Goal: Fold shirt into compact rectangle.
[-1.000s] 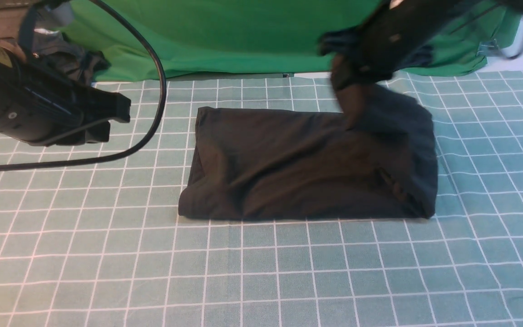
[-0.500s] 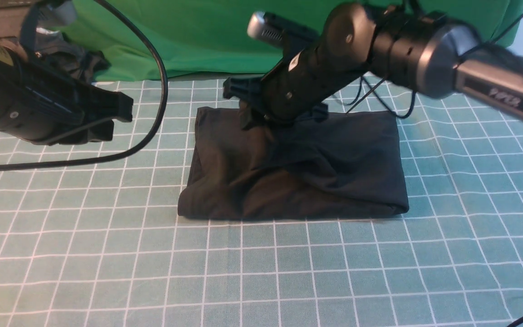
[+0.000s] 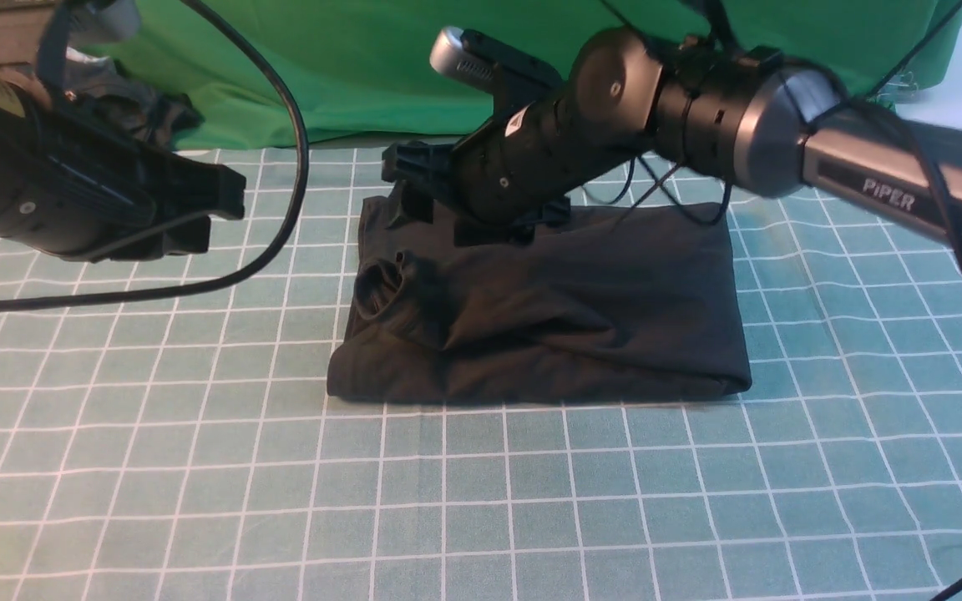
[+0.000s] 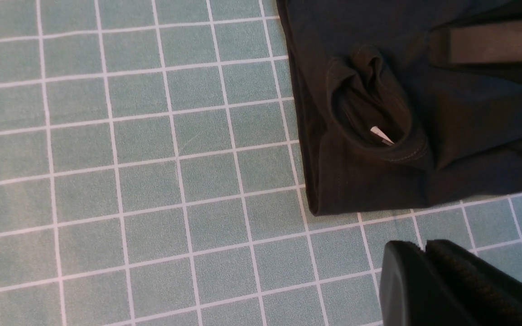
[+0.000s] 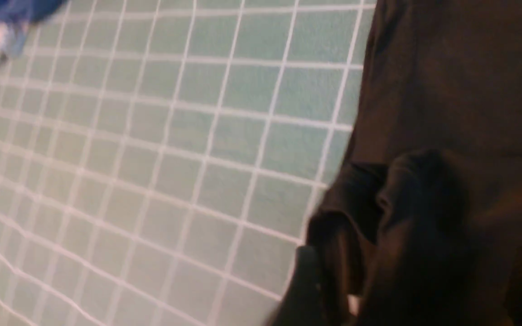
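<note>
The black shirt (image 3: pixel 573 309) lies folded in a rough rectangle in the middle of the gridded cover. Its neck opening (image 3: pixel 381 288) bunches up at the left end, and the left wrist view shows it with a small white label (image 4: pixel 381 135). My right arm reaches across the shirt's far edge. My right gripper (image 3: pixel 414 179) hangs over the far left corner, open, its jaws wide apart over the bunched cloth (image 5: pixel 417 290). My left gripper (image 3: pixel 230 196) hovers left of the shirt, shut and empty (image 4: pixel 424 246).
The teal gridded cover (image 3: pixel 531 501) spans the table. A big green cloth (image 3: pixel 414 67) hangs at the back. A dark grey garment (image 3: pixel 130 108) lies at the back left. A black cable (image 3: pixel 297 184) loops between my left arm and the shirt.
My right arm swept from right to left over the shirt, carrying its right end across. The jaws then opened and the cloth dropped. The shirt is narrower. My left arm stayed put.
</note>
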Available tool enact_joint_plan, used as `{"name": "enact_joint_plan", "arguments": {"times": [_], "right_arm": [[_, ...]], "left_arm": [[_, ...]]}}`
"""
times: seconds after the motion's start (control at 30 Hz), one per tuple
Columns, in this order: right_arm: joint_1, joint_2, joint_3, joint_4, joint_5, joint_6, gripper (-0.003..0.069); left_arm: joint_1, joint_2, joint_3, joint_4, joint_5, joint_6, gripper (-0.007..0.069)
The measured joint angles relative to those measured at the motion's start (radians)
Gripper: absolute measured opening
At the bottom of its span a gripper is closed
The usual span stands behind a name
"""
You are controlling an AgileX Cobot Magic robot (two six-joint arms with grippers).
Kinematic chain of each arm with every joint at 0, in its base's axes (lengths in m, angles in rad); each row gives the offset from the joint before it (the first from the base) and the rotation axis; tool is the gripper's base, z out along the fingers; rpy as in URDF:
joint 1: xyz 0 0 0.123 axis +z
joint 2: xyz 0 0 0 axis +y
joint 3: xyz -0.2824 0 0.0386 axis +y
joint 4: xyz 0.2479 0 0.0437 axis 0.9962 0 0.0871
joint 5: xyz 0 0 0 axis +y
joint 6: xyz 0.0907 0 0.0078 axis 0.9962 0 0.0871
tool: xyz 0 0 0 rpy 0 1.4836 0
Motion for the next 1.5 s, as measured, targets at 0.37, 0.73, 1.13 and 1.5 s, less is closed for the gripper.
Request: {"name": "enact_joint_plan", "arguments": {"times": [0.37, 0.73, 1.13, 1.5], "right_arm": [[-0.216, -0.131, -0.153, -0.336, 0.476, -0.181, 0.0046], [-0.340, -0.296, 0.083, -0.365, 0.516, -0.249, 0.0022], [-0.329, -0.307, 0.176, -0.310, 0.447, -0.282, 0.0022], [-0.329, -0.307, 0.176, -0.288, 0.430, -0.284, 0.0022]], "left_arm": [[0.000, 0.074, 0.001, -0.138, -0.026, 0.048, 0.0012], [-0.006, 0.392, -0.107, -0.427, -0.123, 0.269, 0.0012], [-0.099, 0.763, -0.372, -0.383, -0.065, 0.204, 0.0012], [-0.099, 0.815, -0.369, 0.025, -0.008, -0.076, 0.0012]]}}
